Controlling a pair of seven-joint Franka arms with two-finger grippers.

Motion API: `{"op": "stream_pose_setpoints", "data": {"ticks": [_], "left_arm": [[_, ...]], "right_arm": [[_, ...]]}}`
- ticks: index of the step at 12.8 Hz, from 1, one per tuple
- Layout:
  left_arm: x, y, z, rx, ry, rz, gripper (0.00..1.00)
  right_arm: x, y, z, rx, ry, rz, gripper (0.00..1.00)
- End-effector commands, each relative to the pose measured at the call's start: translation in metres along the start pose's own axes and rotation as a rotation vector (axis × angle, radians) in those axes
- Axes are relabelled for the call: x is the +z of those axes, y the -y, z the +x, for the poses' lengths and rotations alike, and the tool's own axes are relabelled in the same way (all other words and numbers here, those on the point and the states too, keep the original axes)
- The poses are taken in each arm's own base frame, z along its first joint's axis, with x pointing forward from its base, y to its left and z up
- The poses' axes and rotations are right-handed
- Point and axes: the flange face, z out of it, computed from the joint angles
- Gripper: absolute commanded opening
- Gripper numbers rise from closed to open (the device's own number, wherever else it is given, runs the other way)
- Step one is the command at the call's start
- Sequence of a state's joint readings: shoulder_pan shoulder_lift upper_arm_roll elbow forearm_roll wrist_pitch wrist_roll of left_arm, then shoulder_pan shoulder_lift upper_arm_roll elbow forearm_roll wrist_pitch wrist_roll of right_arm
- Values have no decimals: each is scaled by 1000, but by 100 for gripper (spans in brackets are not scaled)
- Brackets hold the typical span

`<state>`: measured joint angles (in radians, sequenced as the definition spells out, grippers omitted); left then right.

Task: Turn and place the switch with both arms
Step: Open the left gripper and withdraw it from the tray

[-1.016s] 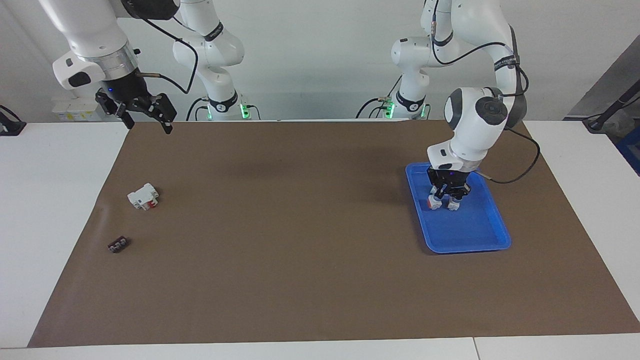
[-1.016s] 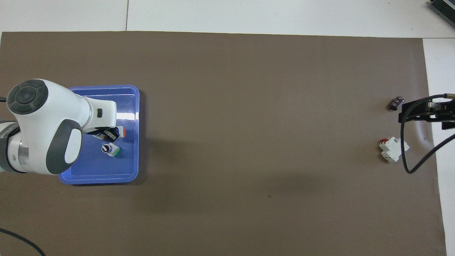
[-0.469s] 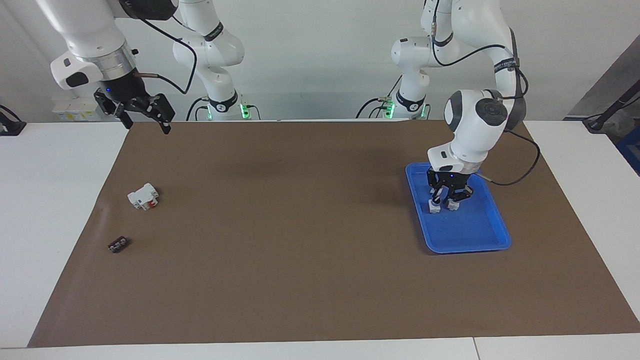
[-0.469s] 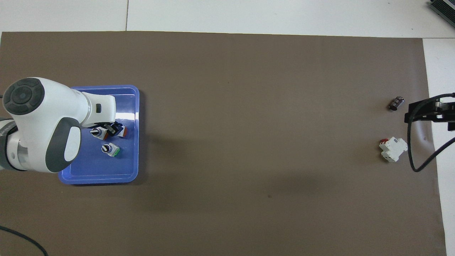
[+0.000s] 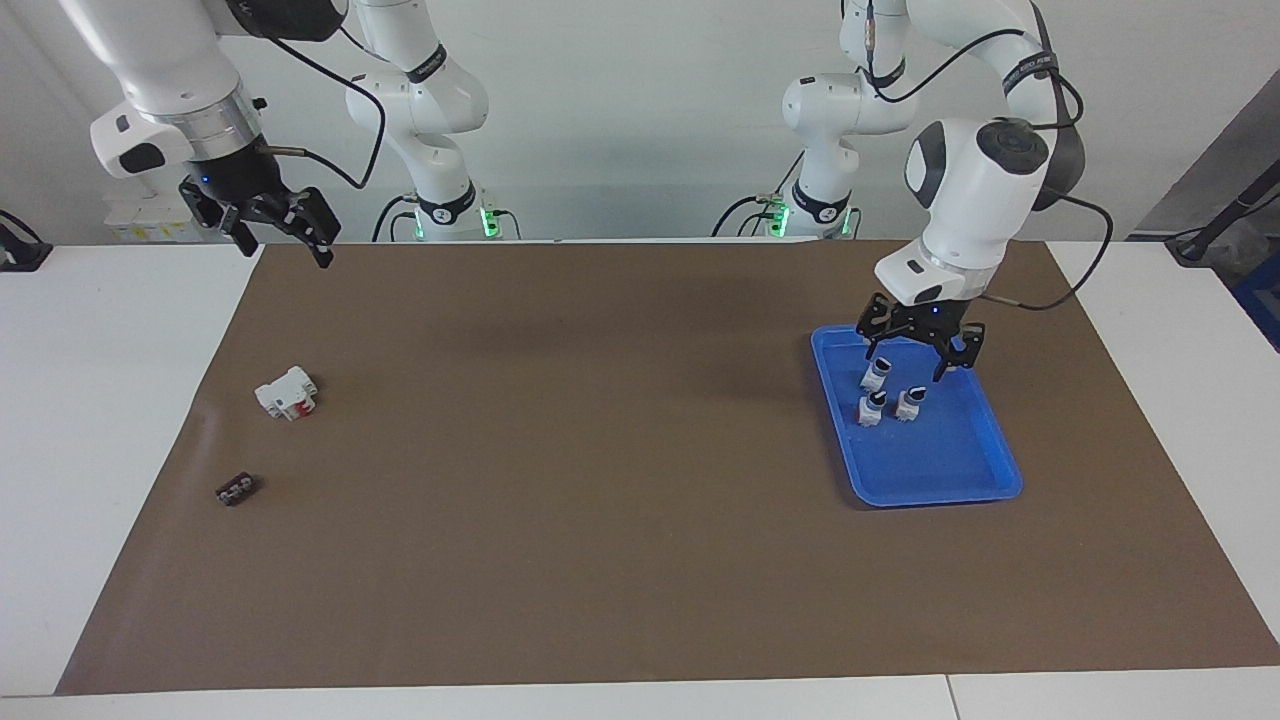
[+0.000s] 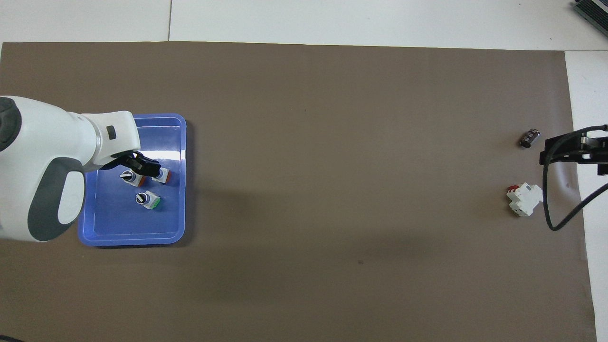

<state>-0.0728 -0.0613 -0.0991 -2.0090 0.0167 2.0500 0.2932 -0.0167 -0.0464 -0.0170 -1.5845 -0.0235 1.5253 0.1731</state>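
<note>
Blue tray (image 5: pixel 990 470), facing view: switch (image 5: pixel 875 374) upright inside, released; my left claw (image 5: pixel 922 352) spread just above it; right claw (image 5: pixel 270 228) spread, waiting aloft. Overhead view: switch (image 6: pixel 127 176) beside green-ended one (image 6: pixel 148 200). Placement judged done; next, retract upward, clear.

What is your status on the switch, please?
Left gripper open over blue tray. Right gripper open, waiting over mat corner. Switch upright in tray, free. Nothing obstructing.
</note>
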Motion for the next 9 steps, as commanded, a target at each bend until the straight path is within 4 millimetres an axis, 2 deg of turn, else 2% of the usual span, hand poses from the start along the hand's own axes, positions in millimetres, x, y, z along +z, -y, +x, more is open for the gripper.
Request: {"op": "stream_pose_setpoints", "data": {"ticks": [1,2,4,6,9], "left_arm": [[-45,-4,-14,-83,14,18,100],[-68,-1,-7,-86,26,10,100],[-103,10,12,-101,39,-14,100],[-127,19,24,-117,22,-43,100],[-145,24,34,-190,19,-47,100]], "right_arm": [[-4,3,-5,38,6,9,99],[-5,10,-3,58,9,38,99],[-2,9,-7,63,32,41,99],[-1,9,-7,44,23,32,99],[0,11,-7,35,24,15,99]]}}
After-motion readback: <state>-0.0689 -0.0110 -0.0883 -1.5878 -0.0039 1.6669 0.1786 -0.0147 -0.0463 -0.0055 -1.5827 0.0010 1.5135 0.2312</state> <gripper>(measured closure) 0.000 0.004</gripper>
